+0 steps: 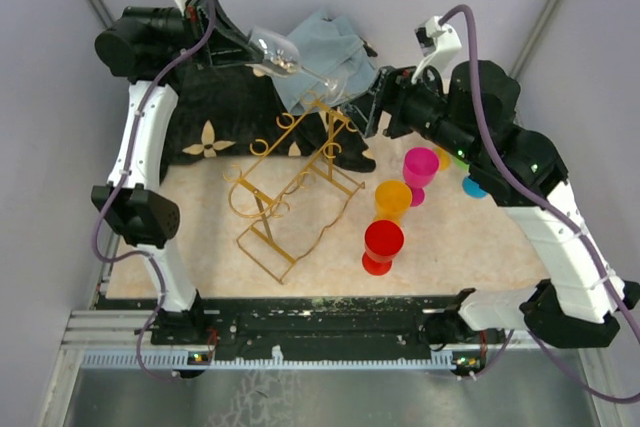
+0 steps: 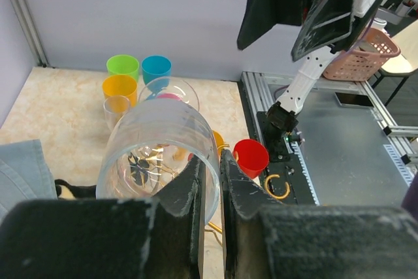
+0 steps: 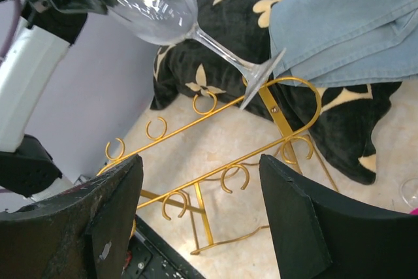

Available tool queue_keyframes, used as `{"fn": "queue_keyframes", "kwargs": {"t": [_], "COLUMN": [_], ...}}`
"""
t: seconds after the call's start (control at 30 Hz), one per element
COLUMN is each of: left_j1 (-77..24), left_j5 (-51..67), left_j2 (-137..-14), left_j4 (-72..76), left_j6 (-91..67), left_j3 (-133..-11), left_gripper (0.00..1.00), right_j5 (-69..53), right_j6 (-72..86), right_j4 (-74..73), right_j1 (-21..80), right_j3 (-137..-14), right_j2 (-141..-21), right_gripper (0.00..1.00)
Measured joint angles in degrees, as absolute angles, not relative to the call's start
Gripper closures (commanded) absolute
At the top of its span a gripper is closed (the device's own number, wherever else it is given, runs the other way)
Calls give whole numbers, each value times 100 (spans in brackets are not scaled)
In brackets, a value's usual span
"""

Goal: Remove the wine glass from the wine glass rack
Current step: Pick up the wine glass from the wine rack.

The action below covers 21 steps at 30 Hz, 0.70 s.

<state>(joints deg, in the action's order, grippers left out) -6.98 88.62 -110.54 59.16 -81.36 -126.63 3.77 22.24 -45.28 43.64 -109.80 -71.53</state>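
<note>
Wine glass [image 1: 272, 50]: pinched by the bowl's rim wall in the left claw [image 2: 212, 173], which is clenched on it, high in the upper middle of the top view and well off the bench [image 1: 440, 247]. Lies tilted, long axis running from bowl at upper left down to foot at lower right, with the foot just at the curled far end of the wine glass rack [image 1: 295, 197]. Hangs from the left arm alone.

Right claw [image 3: 202, 194]: released, spread wide, grasping nothing, aimed at the rack from the right of the frame, near the foot and scroll end.

Probably turns on drawing the foot up and to the left along the stem's line, clear of the gold loop.

Hard to tell in the right wrist view whether the foot touches that loop or merely overlaps it in sight. Stem faint in the top view against the blue-grey cloth [image 1: 325, 47]. Bowl cut off at the upper edge of the right wrist view; rack base partly hidden there behind the claw.
</note>
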Motion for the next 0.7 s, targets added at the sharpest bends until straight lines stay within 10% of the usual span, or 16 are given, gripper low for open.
{"fn": "queue_keyframes", "kwargs": {"t": [0.37, 0.7], "left_j1": [-593, -926], "left_j5": [7959, 7310], "left_j2": [-8746, -8390], "left_j4": [3369, -338], "left_j6": [-6243, -2882], "left_j3": [-11205, -12256], "left_gripper": [100, 100], "right_j5": [215, 679], "right_j6": [2456, 1979], "right_j4": [-4405, -4519], "right_j1": [4364, 4364], "right_j3": [-10335, -10613], "right_j2": [-6914, -6829], "right_gripper": [27, 23]}}
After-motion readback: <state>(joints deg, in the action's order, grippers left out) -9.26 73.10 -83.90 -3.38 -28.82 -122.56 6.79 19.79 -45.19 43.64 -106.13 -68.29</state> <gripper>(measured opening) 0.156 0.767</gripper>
